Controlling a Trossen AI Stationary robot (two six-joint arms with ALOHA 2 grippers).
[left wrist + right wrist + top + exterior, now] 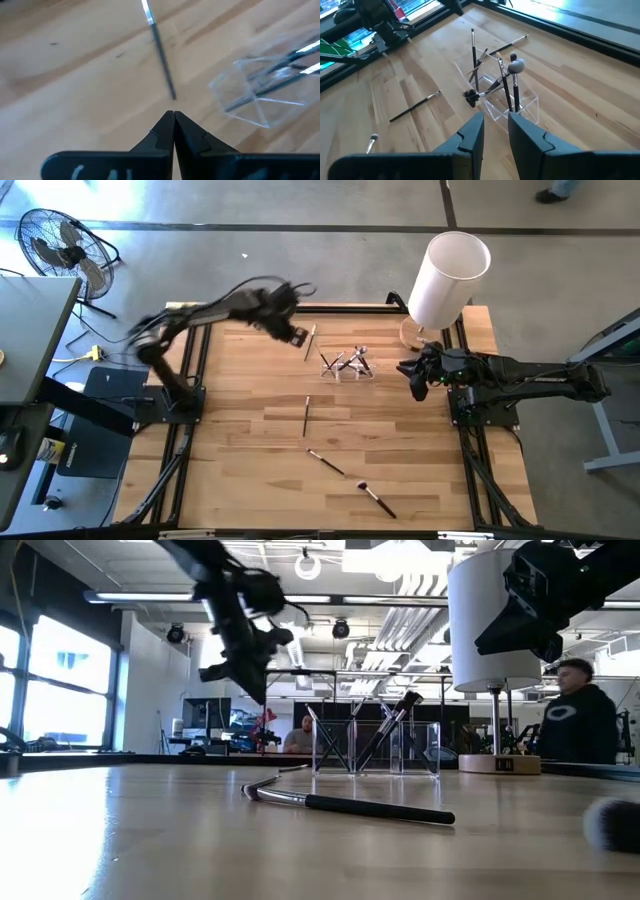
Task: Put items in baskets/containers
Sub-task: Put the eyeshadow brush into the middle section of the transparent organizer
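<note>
Above table, left gripper fingers pinched, right gripper waiting

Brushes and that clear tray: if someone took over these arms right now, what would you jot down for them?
Left gripper: shut, raised beside the clear tray, holding nothing.
Right gripper: open, empty, waiting on the tray's other side.
Done: several brushes already stand or lean in the tray.
Left: the brush lying beside the tray is not yet in. Three more lie on the table: one mid-table, two nearer the front edge.
The tall white cylinder is not the target.
</note>
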